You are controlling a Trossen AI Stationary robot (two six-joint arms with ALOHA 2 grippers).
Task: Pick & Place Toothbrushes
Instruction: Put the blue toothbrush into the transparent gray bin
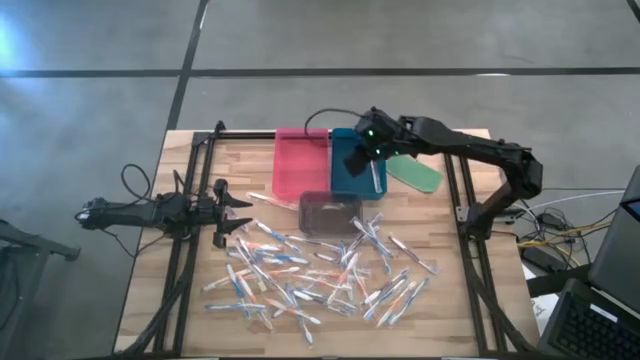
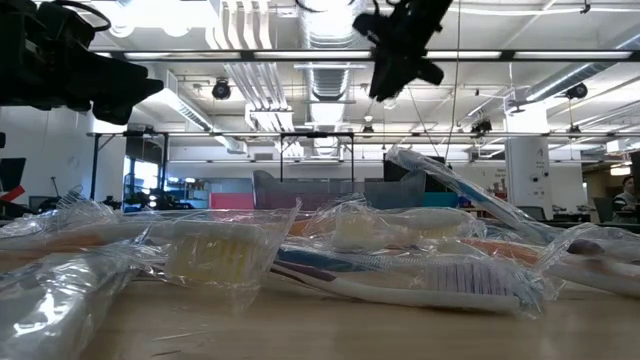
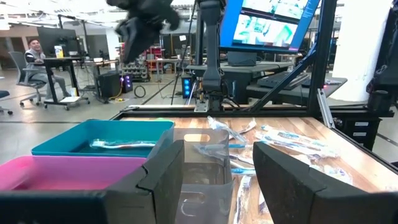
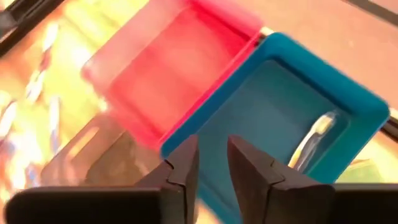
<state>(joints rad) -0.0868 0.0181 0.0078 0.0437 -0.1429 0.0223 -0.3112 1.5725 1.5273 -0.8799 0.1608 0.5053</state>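
The right gripper (image 1: 358,158) hangs above the blue tray (image 1: 350,180), just right of centre in the upper half of the high view. In the right wrist view its two dark fingers (image 4: 180,171) stand close together with only a narrow gap between them, and nothing is held in that gap. Below them, toward the right side of that view, one toothbrush (image 4: 311,142) lies inside the blue tray, near its far wall. The same toothbrush shows in the left wrist view as a pale stick on the tray's floor.

Touching the blue tray's left side in the high view is the pink tray (image 1: 300,165), where no contents can be made out. Just below the two, near the middle of the frame, sits a dark clear tray (image 1: 331,213). A flat green piece (image 1: 415,173) lies to the right of the blue tray.

The toothbrushes (image 1: 320,275), each in a clear wrapper, lie scattered across the lower half of the table (image 1: 190,320), from lower left to lower right. The low view shows them piled close to the lens.

The left gripper (image 1: 235,212) waits at the left middle of the high view, its fingers (image 3: 283,177) spread apart and empty, pointing toward the pile.
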